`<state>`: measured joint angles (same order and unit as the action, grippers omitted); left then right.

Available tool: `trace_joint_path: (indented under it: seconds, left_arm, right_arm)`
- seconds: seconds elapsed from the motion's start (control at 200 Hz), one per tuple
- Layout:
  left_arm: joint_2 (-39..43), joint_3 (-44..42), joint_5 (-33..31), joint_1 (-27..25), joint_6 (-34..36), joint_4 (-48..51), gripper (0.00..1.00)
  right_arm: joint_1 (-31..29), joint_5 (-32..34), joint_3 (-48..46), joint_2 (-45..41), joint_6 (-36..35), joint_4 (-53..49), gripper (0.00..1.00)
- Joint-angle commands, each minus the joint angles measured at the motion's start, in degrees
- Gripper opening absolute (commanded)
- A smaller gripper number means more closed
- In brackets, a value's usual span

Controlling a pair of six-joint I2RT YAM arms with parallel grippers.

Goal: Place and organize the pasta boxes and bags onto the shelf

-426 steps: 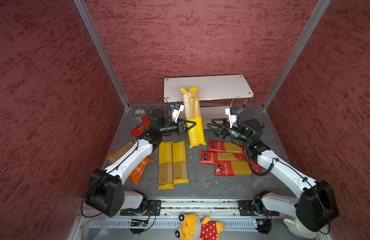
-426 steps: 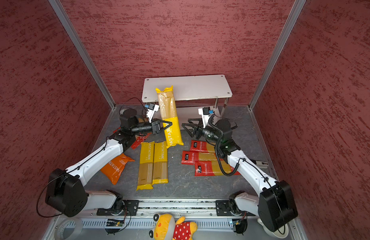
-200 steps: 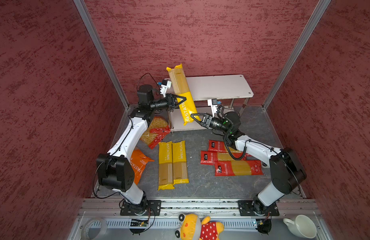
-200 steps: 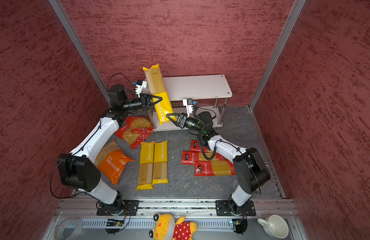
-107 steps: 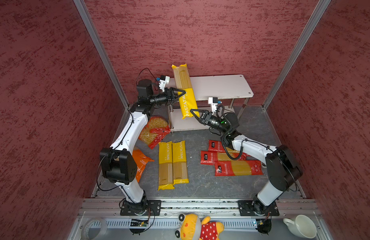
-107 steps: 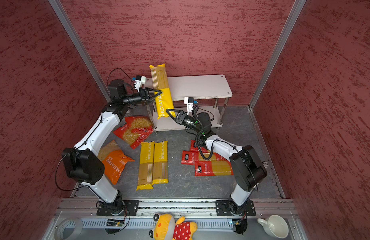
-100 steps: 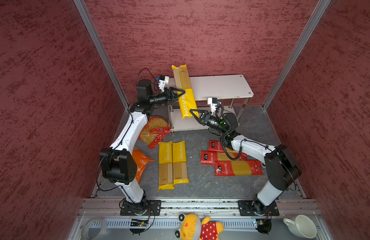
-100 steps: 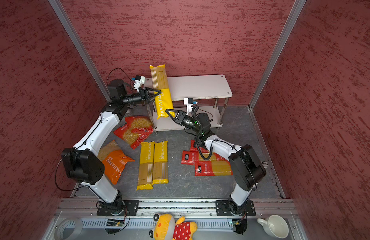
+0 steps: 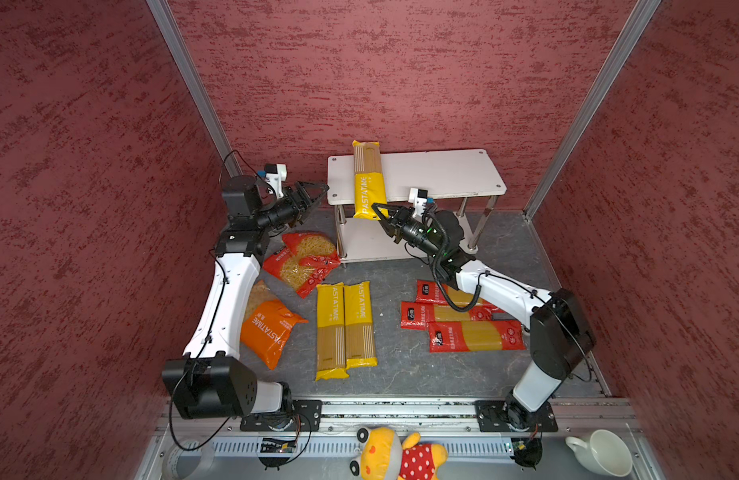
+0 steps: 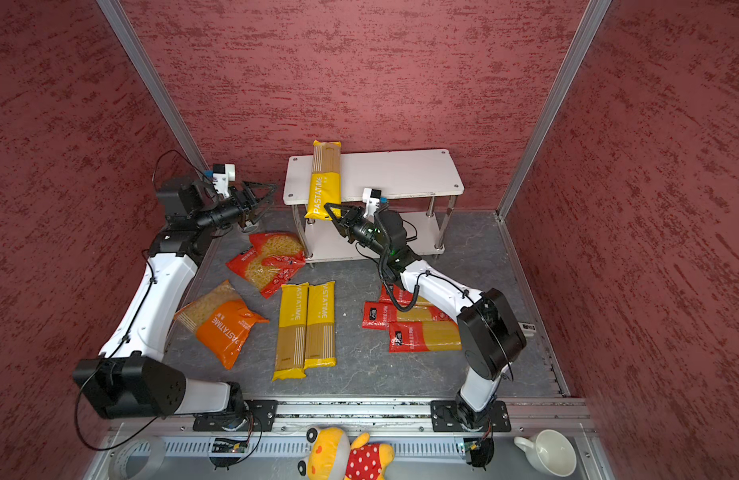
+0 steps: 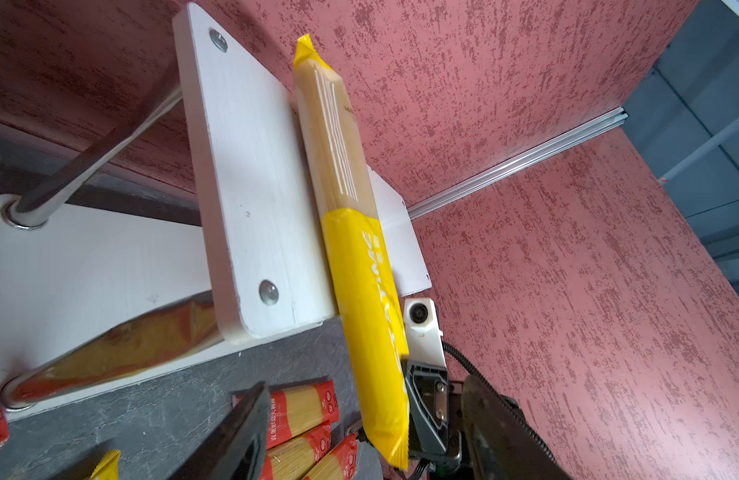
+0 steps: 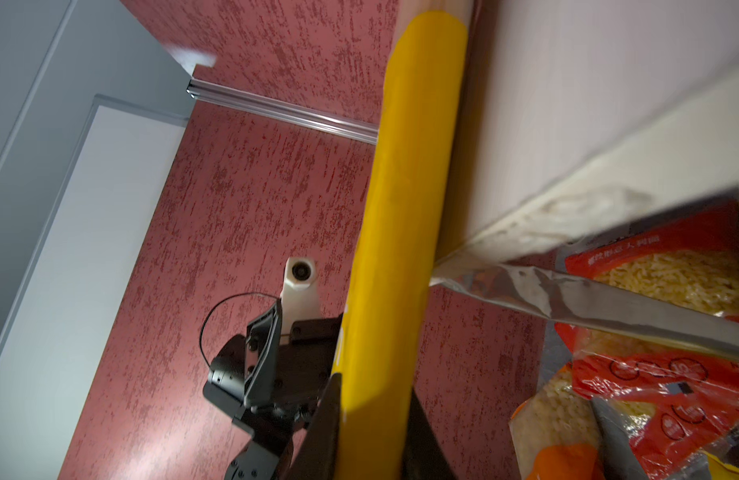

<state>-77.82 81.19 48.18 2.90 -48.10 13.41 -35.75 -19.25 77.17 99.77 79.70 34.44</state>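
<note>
One yellow PASTATIME pack point(image 9: 367, 183) point(image 10: 324, 183) lies across the left part of the shelf's point(image 9: 442, 174) point(image 10: 401, 174) top board. Its near end overhangs the front edge. My right gripper point(image 9: 378, 210) point(image 12: 374, 424) is shut on that overhanging end, just in front of the shelf. Left of the shelf's corner, my left gripper point(image 9: 320, 195) stands open and apart from the pack, with nothing between its fingers point(image 11: 243, 428). On the floor lie two more yellow packs point(image 9: 345, 328), three red spaghetti packs point(image 9: 463, 320), overlapping red short-pasta bags point(image 9: 305, 262) and an orange bag point(image 9: 272, 328).
The red bags lie against the shelf's left front leg point(image 9: 341, 232). A plush toy in a red dotted dress point(image 9: 395, 455) and a white cup point(image 9: 600, 453) sit beyond the front rail. Red walls close in the back and both sides.
The left gripper opened, let go of the yellow pack and drew back to the left. The pack came down from a tilt onto the top board. The right gripper closed on its near end.
</note>
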Motion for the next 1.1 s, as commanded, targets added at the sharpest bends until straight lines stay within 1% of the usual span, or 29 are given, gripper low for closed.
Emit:
trace_joint_path:
  seconds: [0.0, 0.095, 0.175, 0.235, 0.331, 0.401, 0.461, 0.571, 0.721, 0.756, 0.782, 0.957, 1.017, 1.092]
  left_arm:
    - [2.28, -3.58, -2.03, -0.8, 0.63, 1.33, 0.75]
    - [2.94, -6.11, -2.36, -1.33, -1.09, 0.01, 0.76]
    - [2.9, -6.14, -3.35, -3.09, -1.28, -0.32, 0.77]
    - [2.4, -5.39, -4.41, -4.72, -0.74, -0.16, 0.8]
    - [0.6, -4.02, -5.46, -7.08, -0.57, -0.38, 0.81]
    - [-0.7, -3.59, -5.92, -8.72, -1.37, -2.0, 0.81]
    - [-1.78, -2.86, -6.34, -10.25, -1.77, -2.88, 0.8]
    - [-3.34, -2.08, -7.83, -11.75, -2.14, -3.93, 0.77]
    - [-4.21, -2.26, -9.41, -12.03, -3.1, -5.68, 0.68]
    - [-4.33, -2.13, -9.91, -12.04, -3.23, -5.72, 0.65]
    - [-4.51, -2.13, -10.32, -12.04, -3.46, -5.76, 0.64]
    - [-4.86, -2.63, -11.64, -12.04, -6.22, -8.75, 0.45]
    - [-4.8, -2.36, -12.39, -11.8, -6.39, -8.74, 0.35]
    - [-4.93, -1.41, -12.86, -11.28, -6.79, -8.62, 0.25]
  right_arm:
    - [-1.48, 2.31, 7.54, 2.36, 0.32, -1.23, 0.04]
    - [-2.34, 0.73, 10.84, 4.9, 0.07, -3.7, 0.06]
    - [-2.66, -1.02, 12.02, 5.86, -0.57, -5.49, 0.15]
    - [-2.6, -2.11, 11.02, 5.32, -1.16, -5.61, 0.24]
    - [-2.53, -3.13, 7.83, 2.51, -3.82, -6.66, 0.45]
    - [-2.49, -2.94, 4.02, -0.54, -5.99, -6.86, 0.55]
    - [-2.48, -2.43, 0.63, -3.41, -7.62, -6.53, 0.59]
    - [-2.18, -1.17, -5.89, -8.79, -9.94, -6.22, 0.6]
    - [-1.61, 1.97, -15.38, -16.01, -13.63, -7.74, 0.58]
    - [-1.61, 2.73, -17.02, -16.18, -14.45, -8.94, 0.58]
    - [-1.6, 3.03, -18.05, -18.43, -15.07, -9.75, 0.58]
    - [-1.52, 3.34, -22.24, -21.05, -17.4, -13.25, 0.55]
    - [-1.52, 3.54, -22.68, -21.39, -18.0, -13.77, 0.55]
    - [-1.43, 3.38, -22.99, -21.47, -18.54, -13.52, 0.54]
